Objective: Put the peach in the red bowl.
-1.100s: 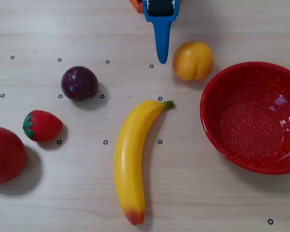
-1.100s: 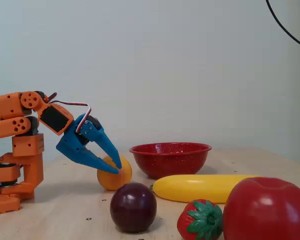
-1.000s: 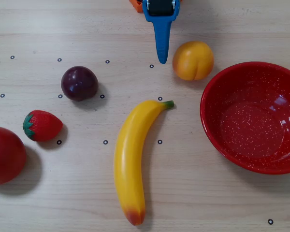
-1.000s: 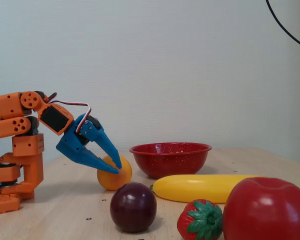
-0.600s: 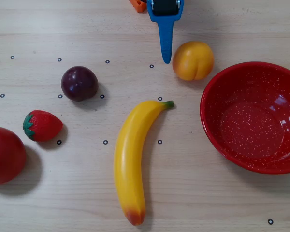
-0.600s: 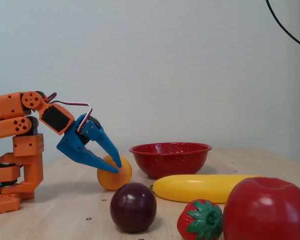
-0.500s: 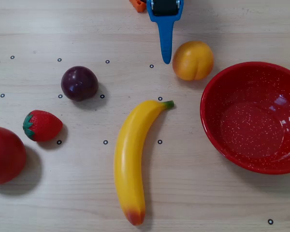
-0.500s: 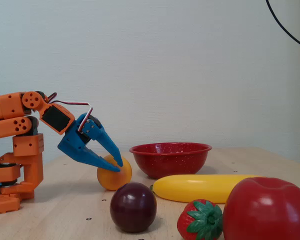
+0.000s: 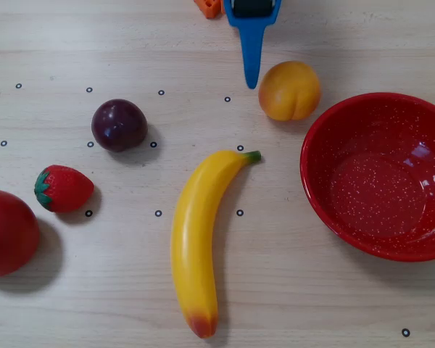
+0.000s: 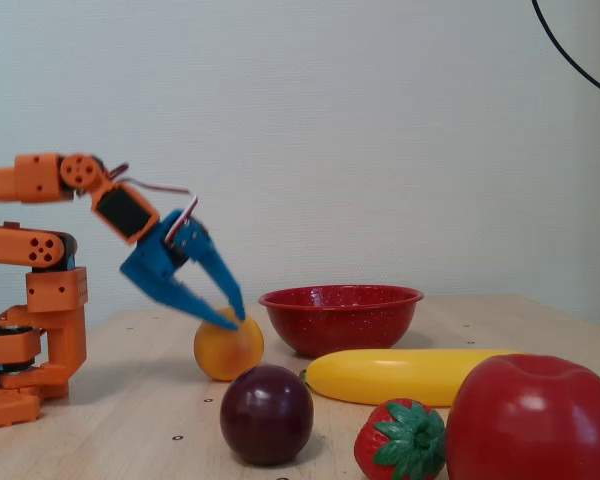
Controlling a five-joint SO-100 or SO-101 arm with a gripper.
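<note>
Small round yellow-orange glossy peach [image 9: 289,90] resting on pale wooden bench [image 9: 290,290], just left of large glossy red bowl w/ fine white speckles [image 9: 380,174] in overhead view, close to the rim but not inside. Bowl holding nothing. Blue 2-finger pincer [image 10: 231,319] on orange arm [image 10: 40,178] angled down from the left in fixed view, fingers nearly closed w/ tips almost together, gripping nothing; tips right at top of peach, contact hard to confirm. In overhead view only 1 blue finger [image 9: 252,51] showing, pointing down from top edge, tip just left of peach. Long yellow plastic banana [image 9: 198,239] lying diagonally mid-bench, green stem end near peach, apart from bowl. Dark purple round plum [image 9: 119,125] left of banana. Small red strawberry w/ green leaves [image 9: 62,188] below-left of plum. Big plain red tomato-like ball [image 9: 7,232] at left edge, cut off by frame. In fixed view plum [image 10: 266,413], strawberry [image 10: 400,440] & red ball [image 10: 532,420] in foreground, peach [image 10: 228,350] behind plum.
</note>
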